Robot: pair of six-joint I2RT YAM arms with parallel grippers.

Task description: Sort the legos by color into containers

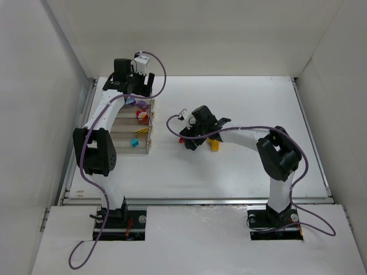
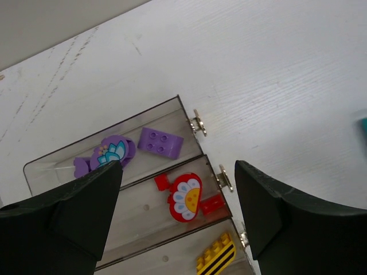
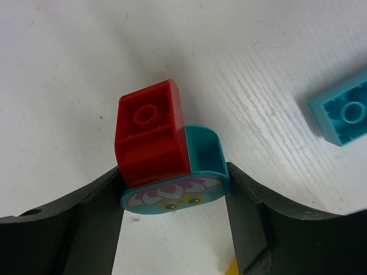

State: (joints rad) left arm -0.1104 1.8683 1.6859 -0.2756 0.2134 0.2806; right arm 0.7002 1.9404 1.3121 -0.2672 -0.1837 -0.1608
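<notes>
Four clear bins (image 1: 151,135) stand in a row on the left. In the left wrist view the far bin holds a purple brick (image 2: 160,141) and a purple flower piece (image 2: 109,153). The bin beside it holds a red flower piece (image 2: 186,196), and the third holds a yellow striped brick (image 2: 217,255). My left gripper (image 2: 178,209) is open and empty above these bins (image 2: 182,104). My right gripper (image 3: 175,180) is shut on a cyan flower piece (image 3: 198,186) with a red brick (image 3: 152,134) stuck on it, at mid-table (image 1: 188,140). I cannot tell whether it touches the table.
A loose cyan brick (image 3: 344,114) lies on the table just right of the right gripper. A yellow brick (image 1: 215,145) lies close by it. A cyan brick (image 1: 135,142) sits in the nearest bin. White walls enclose the table on three sides.
</notes>
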